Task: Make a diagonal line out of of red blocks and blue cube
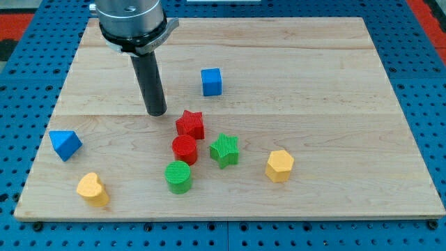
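My tip [157, 113] rests on the wooden board left of centre. A red star block [190, 125] lies just to the tip's right and slightly lower, a small gap apart. A red cylinder [185, 149] sits right below the star, touching or nearly touching it. A blue cube [212, 81] stands above and to the right of the star, well apart from the tip.
A green star [224, 150] and a green cylinder [178, 177] lie next to the red cylinder. A yellow hexagon [279, 166] is to the right. A blue triangle [65, 144] and a yellow heart [93, 189] are at the lower left. The board's edge [230, 217] runs along the bottom.
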Available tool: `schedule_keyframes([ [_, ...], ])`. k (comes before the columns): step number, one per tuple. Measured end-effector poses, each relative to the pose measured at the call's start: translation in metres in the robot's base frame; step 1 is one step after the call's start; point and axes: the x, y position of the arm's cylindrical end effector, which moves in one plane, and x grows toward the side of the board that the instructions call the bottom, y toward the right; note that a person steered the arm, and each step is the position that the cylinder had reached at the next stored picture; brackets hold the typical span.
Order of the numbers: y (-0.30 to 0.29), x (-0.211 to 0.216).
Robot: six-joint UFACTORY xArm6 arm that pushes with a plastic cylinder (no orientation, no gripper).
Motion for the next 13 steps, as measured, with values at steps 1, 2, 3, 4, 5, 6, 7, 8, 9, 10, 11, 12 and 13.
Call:
schedule_keyframes([
  [1,0.027,0.006],
  [2,0.050,0.006],
  [3,0.103,0.004],
  [4,0.096,-0.017],
  [5,0.116,-0.067],
  [6,0.120,-0.129],
  [7,0.063,-0.124],
  [8,0.064,-0.099],
  [9,0.072,-0.085],
  [10,0.033,-0.072],
  [11,0.032,-0.063],
  [12,0.001,-0.048],
  [13,0.009,-0.035],
])
